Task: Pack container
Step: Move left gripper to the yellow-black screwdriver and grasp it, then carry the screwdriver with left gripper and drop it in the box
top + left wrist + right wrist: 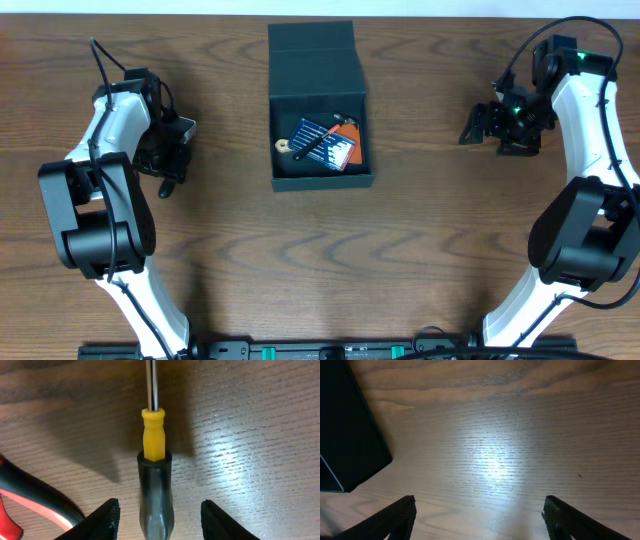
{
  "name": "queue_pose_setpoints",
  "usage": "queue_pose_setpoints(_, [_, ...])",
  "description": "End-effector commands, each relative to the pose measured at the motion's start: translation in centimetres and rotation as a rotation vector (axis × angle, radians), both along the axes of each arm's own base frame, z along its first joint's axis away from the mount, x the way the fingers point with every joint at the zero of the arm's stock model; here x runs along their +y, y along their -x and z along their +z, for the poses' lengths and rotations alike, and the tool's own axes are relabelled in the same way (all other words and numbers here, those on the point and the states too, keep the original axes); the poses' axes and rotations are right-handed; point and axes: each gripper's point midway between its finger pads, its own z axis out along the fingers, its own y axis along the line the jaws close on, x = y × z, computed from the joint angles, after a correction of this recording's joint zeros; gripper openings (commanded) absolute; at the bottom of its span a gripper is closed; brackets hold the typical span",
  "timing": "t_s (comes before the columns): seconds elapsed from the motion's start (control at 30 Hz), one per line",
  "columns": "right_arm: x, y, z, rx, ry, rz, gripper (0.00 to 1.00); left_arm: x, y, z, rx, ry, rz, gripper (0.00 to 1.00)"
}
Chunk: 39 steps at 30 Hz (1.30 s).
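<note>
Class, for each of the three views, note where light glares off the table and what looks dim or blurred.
Overhead: even light, sharp throughout, only the inside of the box is dim. Left wrist: glare on the table right of the screwdriver, shadow beside it, its near handle blurred. Right wrist: a bright glare patch mid-table, the box corner featureless dark.

container [322, 182]: one
screwdriver [153, 435]: one
red-and-black handle [30, 497]: one
blue packet [335, 148]: one
left gripper [160, 504], right gripper [479, 502]: two

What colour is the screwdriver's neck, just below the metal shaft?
Yellow; the screwdriver shows best in the left wrist view.
</note>
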Motion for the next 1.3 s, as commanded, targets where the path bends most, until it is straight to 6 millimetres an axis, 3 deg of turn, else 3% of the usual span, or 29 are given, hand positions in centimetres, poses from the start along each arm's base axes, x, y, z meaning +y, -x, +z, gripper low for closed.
queue_pose_setpoints(0.0, [0.6,-0.1,-0.1,0.006,-0.012,0.001,0.83,-0.3,0.4,-0.8,0.023,0.023,-0.013,0.50])
queue_pose_setpoints(0.37, [0.6,0.0,-0.1,0.006,-0.012,0.001,0.83,-0.4,0.6,-1.2,0.025,0.023,-0.014,0.44])
queue_pose_setpoints(0.73, [0.5,-0.1,-0.1,0.005,-0.012,0.001,0.83,-0.6,2.0,-3.3,0.040,0.025,-0.014,0.41])
queue_pose_setpoints(0.77, [0.5,-0.1,-0.1,0.005,-0.012,0.001,0.83,-0.6,2.0,-3.4,0.041,0.025,-0.014,0.38])
queue_pose_setpoints(0.9, [0.6,-0.1,-0.1,0.006,-0.012,0.001,0.83,-0.5,1.9,-3.2,0.036,0.021,0.012,0.06])
queue_pose_setpoints(0.93, [0.6,0.0,-0.1,0.006,-0.012,0.001,0.83,-0.6,1.8,-3.1,0.034,0.019,0.022,0.06])
queue_pose_setpoints(1.1, [0.6,0.0,-0.1,0.006,-0.013,0.001,0.83,-0.7,0.8,-0.6,-0.003,0.010,0.024,0.06])
queue_pose_setpoints(1.27, [0.6,0.0,-0.1,0.006,-0.013,0.000,0.83,-2.2,-1.2,6.2,-0.139,-0.005,-0.023,0.06])
